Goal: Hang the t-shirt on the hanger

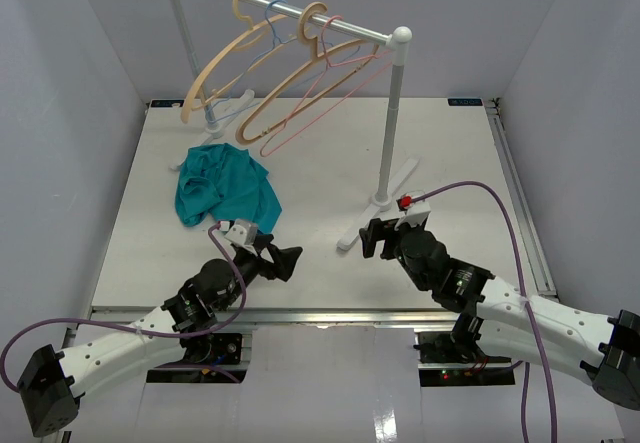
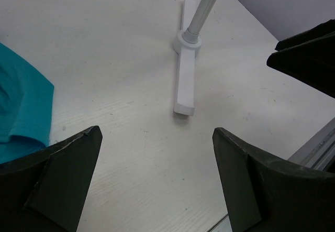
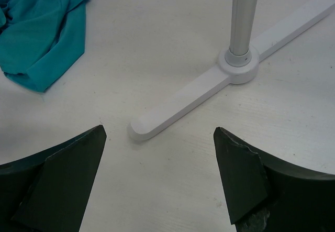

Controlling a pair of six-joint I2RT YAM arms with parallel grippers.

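T-shirt lies crumpled on the table in the overhead view, near the rack where the pink hanger hangs crowded among three others; snagging a neighbour is the risk. Left claw and right claw gape wide, empty. Left wrist catches only a shirt edge; right wrist shows more cloth and the rack's foot, no hangers.

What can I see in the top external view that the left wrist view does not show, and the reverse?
Only the top external view: the rail with the pink hanger and three other hangers, and the whole t-shirt. Only the left wrist view: the bare table close up between the open jaws of the left gripper. Both: an edge of the t-shirt, and one rack foot with its post.
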